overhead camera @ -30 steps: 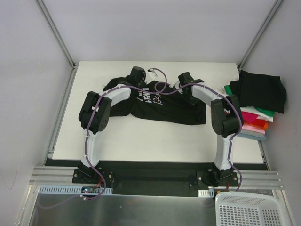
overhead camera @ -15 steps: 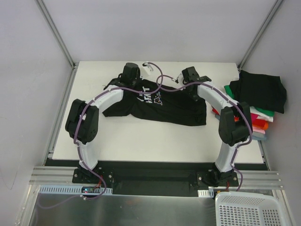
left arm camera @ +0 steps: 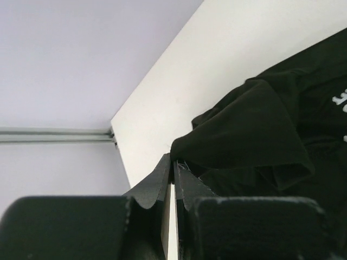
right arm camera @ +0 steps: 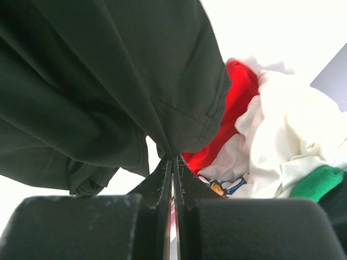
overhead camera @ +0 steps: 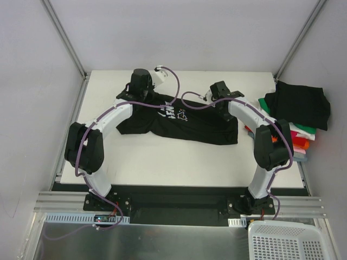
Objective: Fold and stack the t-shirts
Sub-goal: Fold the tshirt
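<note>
A black t-shirt with white chest lettering lies crumpled across the middle of the white table. My left gripper is at its far left part, shut on a black fold of it. My right gripper is at its far right part, shut on a hemmed edge of the same shirt. A stack of folded t-shirts sits at the table's right edge, with a black one on top and green, white, red, pink and orange below. Its red shirt, white shirt and green shirt show behind the held cloth.
A white plastic basket stands below the table's near right corner. Grey walls and metal frame posts close in the table at the back and on both sides. The table's far left corner is close to my left gripper.
My left arm has stretched toward the back of the table. My left gripper moved back and left with the shirt's edge, and the shirt's far part has spread a little.
</note>
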